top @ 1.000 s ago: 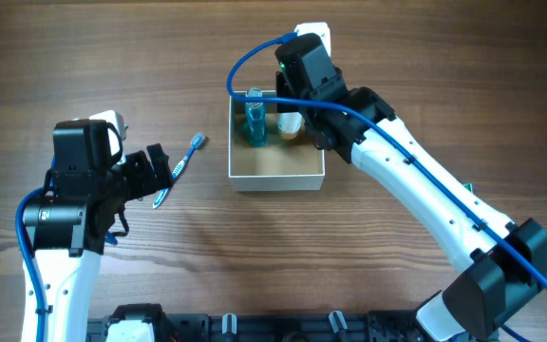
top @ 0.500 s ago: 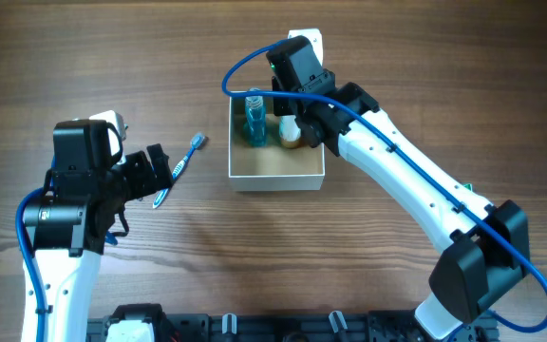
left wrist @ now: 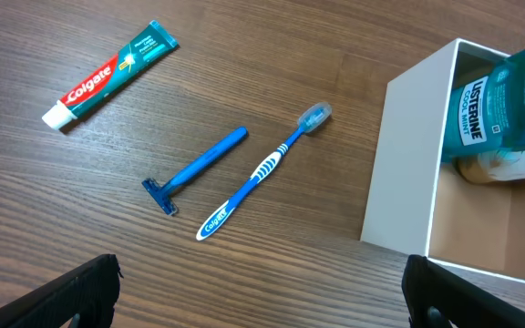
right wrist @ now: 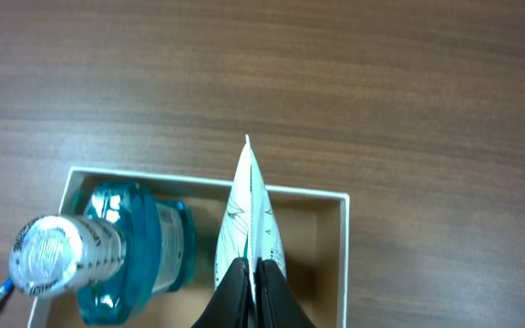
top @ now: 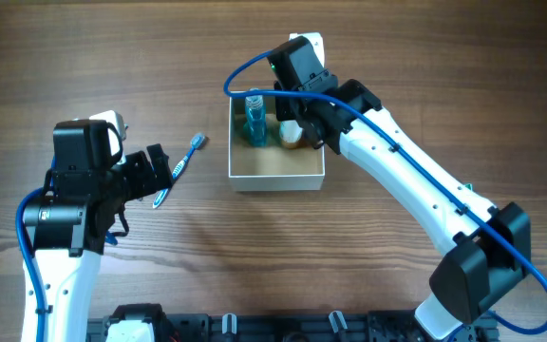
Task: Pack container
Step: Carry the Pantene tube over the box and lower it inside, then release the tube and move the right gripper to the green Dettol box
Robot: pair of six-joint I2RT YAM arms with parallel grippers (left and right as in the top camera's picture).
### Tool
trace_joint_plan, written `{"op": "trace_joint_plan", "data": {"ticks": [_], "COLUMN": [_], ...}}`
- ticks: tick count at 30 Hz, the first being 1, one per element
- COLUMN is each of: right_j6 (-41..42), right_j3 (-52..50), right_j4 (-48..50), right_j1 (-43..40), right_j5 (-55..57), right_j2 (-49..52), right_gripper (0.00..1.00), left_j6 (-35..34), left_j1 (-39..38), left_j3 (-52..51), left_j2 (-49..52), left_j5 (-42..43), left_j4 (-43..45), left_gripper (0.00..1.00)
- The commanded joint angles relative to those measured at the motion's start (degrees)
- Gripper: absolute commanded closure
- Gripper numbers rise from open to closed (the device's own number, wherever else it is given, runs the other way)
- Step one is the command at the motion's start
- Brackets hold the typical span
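The container [top: 275, 178] is a square white-walled box with a tan inside, at the table's middle. A teal mouthwash bottle [top: 255, 120] stands in its far left corner and also shows in the right wrist view [right wrist: 126, 251]. My right gripper [right wrist: 252, 266] is shut on a thin white packet with green print [right wrist: 250, 205], held on edge inside the container's far right part [right wrist: 335, 196]. In the overhead view the right gripper [top: 298, 131] hangs over that corner. My left gripper [left wrist: 262, 310] is open and empty, well above the table left of the container [left wrist: 408, 173].
A blue and white toothbrush [left wrist: 262, 170], a blue razor [left wrist: 194, 170] and a toothpaste tube [left wrist: 112, 73] lie on the wood left of the container. In the overhead view only the toothbrush [top: 180, 163] shows beside the left gripper [top: 155, 171].
The right arm has shifted a little downwards with the packet. The left arm has not moved.
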Motion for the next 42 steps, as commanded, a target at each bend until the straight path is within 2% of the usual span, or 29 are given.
{"op": "trace_joint_plan", "data": {"ticks": [1,16,29,35,38,42], "right_j6": [0.20,-0.44,-0.24,-0.26,-0.26,-0.24], "right_j3": [-1.29,-1.27,-1.27,-1.27,-1.27,-1.27], "right_j4": [-2.58,5.31,-5.55,-7.32,-7.98,-8.15], "right_j1": [-0.13,-0.13,-0.13,-0.13,-0.13,-0.13], "right_j5": [-3.37,0.72,-6.01,-7.02,-7.04,-6.99], "right_j2": [2.34,-0.20,-0.20,-0.20,-0.20,-0.24], "right_gripper": [0.96,0.96,0.96,0.86,0.74,0.72], "left_j6": [-0.57,-0.55,-0.57,-0.55,-0.57,-0.55], "left_j1": [0.37,0.37,0.37,0.37,0.37,0.37], "left_j3": [0.94,0.94,0.94,0.94,0.94,0.94], "left_j2": [0.02,0.02,0.02,0.02,0.02,0.02], "left_j5": [1.11,1.11,1.11,1.11,1.11,1.11], "left_j4": [-0.17,-0.17,0.07,0.07,0.07,0.07], "left_gripper": [0.00,0.00,0.00,0.00,0.00,0.00]}}
